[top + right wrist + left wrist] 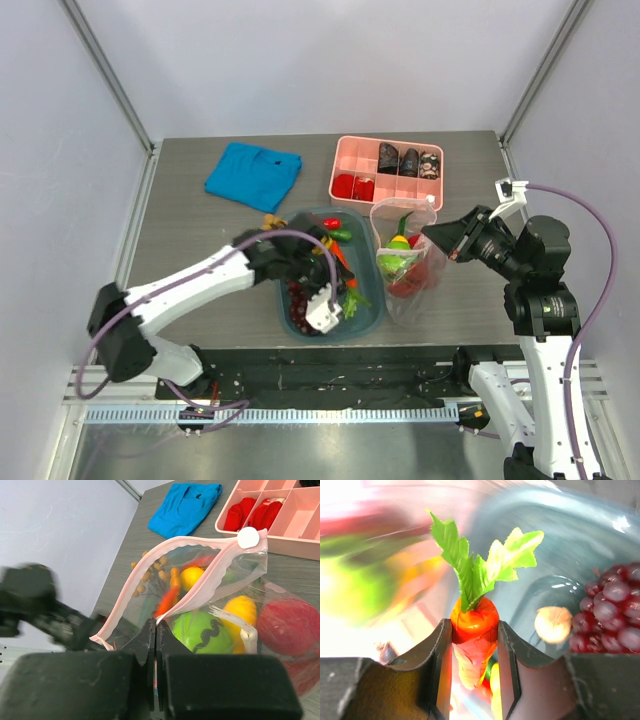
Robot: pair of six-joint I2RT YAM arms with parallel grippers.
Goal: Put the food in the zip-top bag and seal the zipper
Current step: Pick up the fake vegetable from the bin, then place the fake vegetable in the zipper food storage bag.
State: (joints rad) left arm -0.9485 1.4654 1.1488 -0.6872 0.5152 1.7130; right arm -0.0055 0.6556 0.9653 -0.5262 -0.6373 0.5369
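Clamping orange plastic toy carrot (475, 630) in left fingers (441, 672); right fingers (144, 650) pinching pink zipper strip (197, 587) of clear dotted bag (150, 595).

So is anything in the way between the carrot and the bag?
Nothing visible. The left end effector holds the carrot over the teal tub, and the right end effector pinches the bag open.

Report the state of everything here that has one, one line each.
bag: mouth open, held up, partly filled with food.
zipper: unsealed, strips apart.
left gripper: shut on the carrot.
right gripper: shut on the bag's mouth edge.
tub: uncovered, grapes inside.
tray: uncovered, some compartments filled.
cloth: loosely folded, lying flat.
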